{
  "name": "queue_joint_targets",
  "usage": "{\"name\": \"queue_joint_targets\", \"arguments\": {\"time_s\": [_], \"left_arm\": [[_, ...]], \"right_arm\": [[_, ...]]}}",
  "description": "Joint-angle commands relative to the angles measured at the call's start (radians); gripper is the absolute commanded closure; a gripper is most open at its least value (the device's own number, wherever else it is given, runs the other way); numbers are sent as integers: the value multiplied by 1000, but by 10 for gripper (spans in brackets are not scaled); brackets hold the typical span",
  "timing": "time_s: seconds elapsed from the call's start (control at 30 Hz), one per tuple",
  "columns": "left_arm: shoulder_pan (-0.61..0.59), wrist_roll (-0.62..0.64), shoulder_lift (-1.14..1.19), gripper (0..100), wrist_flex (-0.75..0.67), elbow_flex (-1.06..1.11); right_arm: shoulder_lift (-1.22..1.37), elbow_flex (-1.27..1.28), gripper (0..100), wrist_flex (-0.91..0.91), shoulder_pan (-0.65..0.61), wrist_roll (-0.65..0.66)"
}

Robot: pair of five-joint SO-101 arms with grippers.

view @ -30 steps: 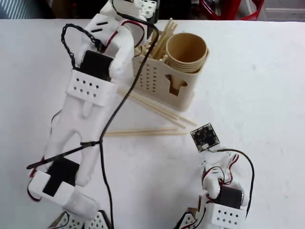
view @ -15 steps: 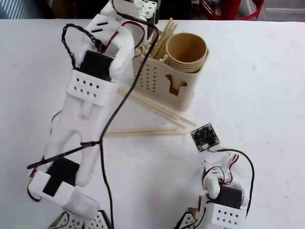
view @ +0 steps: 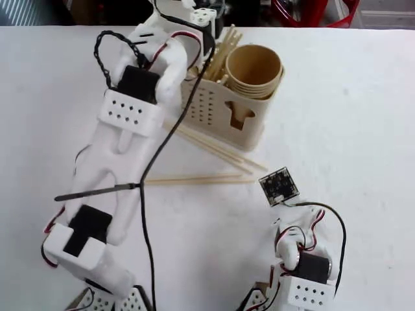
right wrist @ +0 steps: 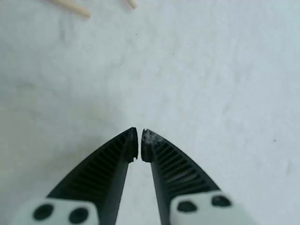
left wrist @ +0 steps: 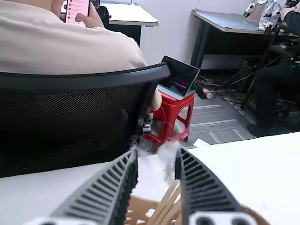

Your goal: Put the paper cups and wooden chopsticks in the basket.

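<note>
A cream perforated basket (view: 224,113) stands at the table's far middle. Stacked paper cups (view: 254,68) sit in it, and several wooden chopsticks (view: 220,48) lean in it beside them. More chopsticks (view: 217,148) lie slanted on the table against the basket's front, and another pair (view: 201,179) lies flat nearer me. My left gripper (left wrist: 156,157) hangs open and empty above the basket, over the chopstick tips (left wrist: 164,208). My right gripper (right wrist: 139,136) is shut and empty just above bare table, with two chopstick ends (right wrist: 70,7) ahead of it.
The left arm (view: 126,129) stretches from the near left corner up to the basket, with a black cable (view: 146,175) along it. The right arm (view: 301,265) sits folded at the near right. A black chair back (left wrist: 70,108) and a red stool (left wrist: 171,117) stand beyond the table.
The left arm has shifted a little to the right and toward the far edge, its wrist now farther over the basket. The right arm has kept still.
</note>
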Motion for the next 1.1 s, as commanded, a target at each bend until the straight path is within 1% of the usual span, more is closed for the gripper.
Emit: {"name": "queue_joint_targets", "arguments": {"time_s": [0.0, 0.1, 0.23, 0.3, 0.33, 0.4, 0.47, 0.53, 0.63, 0.73, 0.77, 0.9, 0.97, 1.07], "left_arm": [[-76, 8, -8, 854, 75, -6], [-162, 8, -2, 853, 253, 2], [-260, 8, 13, 850, 551, 26], [-302, 12, 31, 850, 617, 74], [-314, 12, 45, 850, 617, 115], [-338, 12, 70, 850, 566, 203], [-348, 12, 101, 850, 496, 282], [-352, 11, 125, 849, 417, 358], [-357, 9, 133, 849, 333, 399], [-375, 11, 143, 849, 313, 405], [-375, 9, 142, 849, 313, 408], [-390, 8, 142, 849, 310, 407], [-392, 8, 142, 849, 290, 414], [-390, 6, 142, 849, 290, 414]], "right_arm": [[-10, 9, 964, 4, -1, 9], [-12, 8, 964, 4, 1, 9], [-12, -20, 963, -1, 2, 9], [-2, -89, 963, 7, 4, 6], [-2, -135, 963, 25, 5, 5], [1, -276, 950, 85, 22, 5], [36, -451, 909, 145, 45, 5], [139, -643, 865, 185, 53, 5], [412, -954, 839, 232, 51, -12], [754, -1300, 840, 268, 41, -152], [868, -1413, 840, 280, 13, -212], [1268, -1798, 837, 358, -176, -428], [1437, -1966, 837, 410, -259, -494], [1646, -2202, 836, 470, -325, -582]]}}
